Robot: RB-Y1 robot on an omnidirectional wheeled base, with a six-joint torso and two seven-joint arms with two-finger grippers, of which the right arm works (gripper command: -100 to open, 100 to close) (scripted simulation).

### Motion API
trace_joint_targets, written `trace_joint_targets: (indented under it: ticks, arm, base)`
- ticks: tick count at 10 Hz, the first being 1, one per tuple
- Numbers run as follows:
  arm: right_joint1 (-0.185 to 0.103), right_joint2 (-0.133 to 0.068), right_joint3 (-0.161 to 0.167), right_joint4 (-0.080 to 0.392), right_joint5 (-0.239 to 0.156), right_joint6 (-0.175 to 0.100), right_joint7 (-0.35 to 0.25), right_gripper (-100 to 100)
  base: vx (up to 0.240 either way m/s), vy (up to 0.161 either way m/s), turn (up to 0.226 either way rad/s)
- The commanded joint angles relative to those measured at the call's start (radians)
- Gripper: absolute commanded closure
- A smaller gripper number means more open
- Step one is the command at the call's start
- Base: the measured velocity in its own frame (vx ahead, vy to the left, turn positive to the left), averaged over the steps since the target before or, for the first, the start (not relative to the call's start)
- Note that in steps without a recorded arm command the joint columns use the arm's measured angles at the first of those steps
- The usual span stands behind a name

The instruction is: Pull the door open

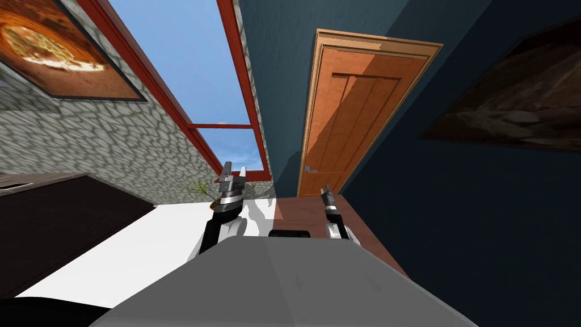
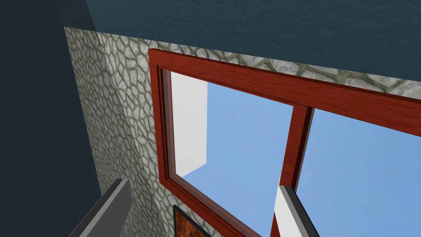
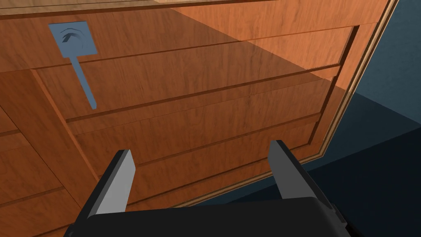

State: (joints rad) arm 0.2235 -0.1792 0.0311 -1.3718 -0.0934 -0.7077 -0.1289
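Now, right hand (image 3: 201,150): fingers spread, empty, facing panelled orange-brown wooden door (image 3: 205,103), apart from its grey-blue lever handle (image 3: 80,78).
left hand (image 2: 204,186): released, empty.

Pours in bright through the window (image 1: 187,68), glares white off the floor (image 1: 142,250). Cuts a hard slanting shadow across the door (image 1: 363,113), part sunlit, part dim. Leaves the blue wall (image 1: 482,227) murky. Splays straight lines toward the corners.
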Motion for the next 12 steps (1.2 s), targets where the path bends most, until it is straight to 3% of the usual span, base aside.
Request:
trace_joint_targets:
  ticks: [1, 2, 12]
  arm:
    - [-0.012, -0.006, 0.001, 0.043, -0.001, -0.011, -0.005, -100]
    - [-0.012, -0.006, 0.001, 0.043, -0.001, -0.011, -0.005, -100]
    - [-0.095, -0.057, 0.004, 0.332, -0.007, -0.073, -0.043, -100]
  base:
    - [0.061, -0.004, 0.03]
    - [0.043, 0.0, 0.026]
    - [0.091, -0.011, 0.061]
